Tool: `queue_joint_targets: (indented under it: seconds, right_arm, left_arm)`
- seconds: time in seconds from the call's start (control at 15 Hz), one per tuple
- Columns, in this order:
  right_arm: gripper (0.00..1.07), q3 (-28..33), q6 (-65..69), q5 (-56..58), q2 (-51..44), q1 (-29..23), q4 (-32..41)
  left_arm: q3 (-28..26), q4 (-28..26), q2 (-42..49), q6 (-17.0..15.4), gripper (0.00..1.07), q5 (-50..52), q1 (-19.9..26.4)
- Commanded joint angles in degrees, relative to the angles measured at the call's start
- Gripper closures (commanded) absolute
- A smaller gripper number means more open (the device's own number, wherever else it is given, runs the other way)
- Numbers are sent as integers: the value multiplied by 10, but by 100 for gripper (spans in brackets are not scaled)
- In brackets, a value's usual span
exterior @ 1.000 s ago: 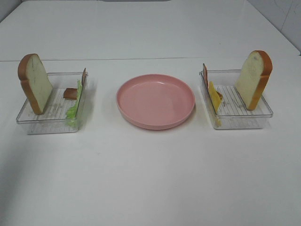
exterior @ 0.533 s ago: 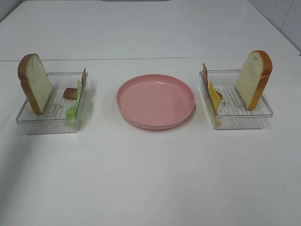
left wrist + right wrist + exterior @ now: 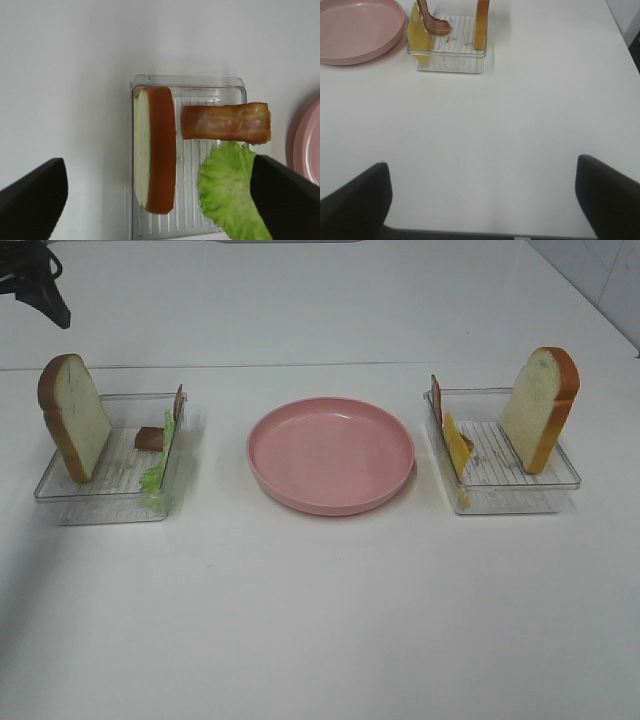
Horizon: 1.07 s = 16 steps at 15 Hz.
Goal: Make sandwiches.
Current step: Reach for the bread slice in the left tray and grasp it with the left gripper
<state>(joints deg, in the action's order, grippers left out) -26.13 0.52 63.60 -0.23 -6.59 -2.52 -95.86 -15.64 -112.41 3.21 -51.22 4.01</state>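
No sandwiches are in view, only loose parts. In the left tray (image 3: 100,508) a bread slice (image 3: 75,420) stands on edge, with a bacon strip (image 3: 150,438) and lettuce (image 3: 158,472) beside it. My left gripper (image 3: 159,167) hangs open high above this tray, over the bread (image 3: 155,150), bacon (image 3: 225,122) and lettuce (image 3: 230,190). The right tray (image 3: 520,498) holds a bread slice (image 3: 540,408), yellow cheese (image 3: 455,445) and bacon (image 3: 436,390). My right gripper (image 3: 480,172) is open over bare table, well away from that tray (image 3: 447,62).
A round pink plate (image 3: 330,455) sits between the two trays with nothing on it. A dark part of my left arm (image 3: 35,285) shows in the exterior view's far left corner. White tabletop stretches in front of the trays.
A dark part of the left arm has come into the exterior view at the far left corner. The trays, the food and the plate have not moved.
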Motion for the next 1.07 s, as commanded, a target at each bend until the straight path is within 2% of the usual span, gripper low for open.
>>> queue_joint_targets:
  seconds: [0.07,0.13,0.33,0.53,0.67,0.8,0.87,0.93,1.0,1.07]
  right_arm:
    - [11,2,-5,-6,-15,2,-2]
    - [11,2,-5,-6,-15,2,-2]
    - [11,2,-5,-6,-15,2,-2]
    - [11,2,-5,-6,-15,2,-2]
    - [11,2,-5,-6,-15,2,-2]
    - [11,2,-5,-6,-15,2,-2]
    - [11,2,-5,-6,-15,2,-2]
    - [11,2,-5,-6,-15,2,-2]
    - [11,2,-5,-6,-15,2,-2]
    - [11,2,-5,-6,-15,2,-2]
  left_arm:
    - [-43,-9,-42,7,16,-31,-13]
    - [-78,9,-88,7,16,-38,-34]
    - [-105,28,-137,6,16,-36,-58]
    - [-109,36,-178,3,16,-38,-65]
    - [-110,58,-184,-11,16,-44,-65]
    - [-110,78,-183,-29,24,-48,-65]
    - [-110,84,-183,-41,33,-54,-65]
    - [-110,90,-183,-47,49,-60,-65]
    - [-110,94,-183,-53,76,-69,-65]
    - [-110,94,-183,-53,84,-72,-65]
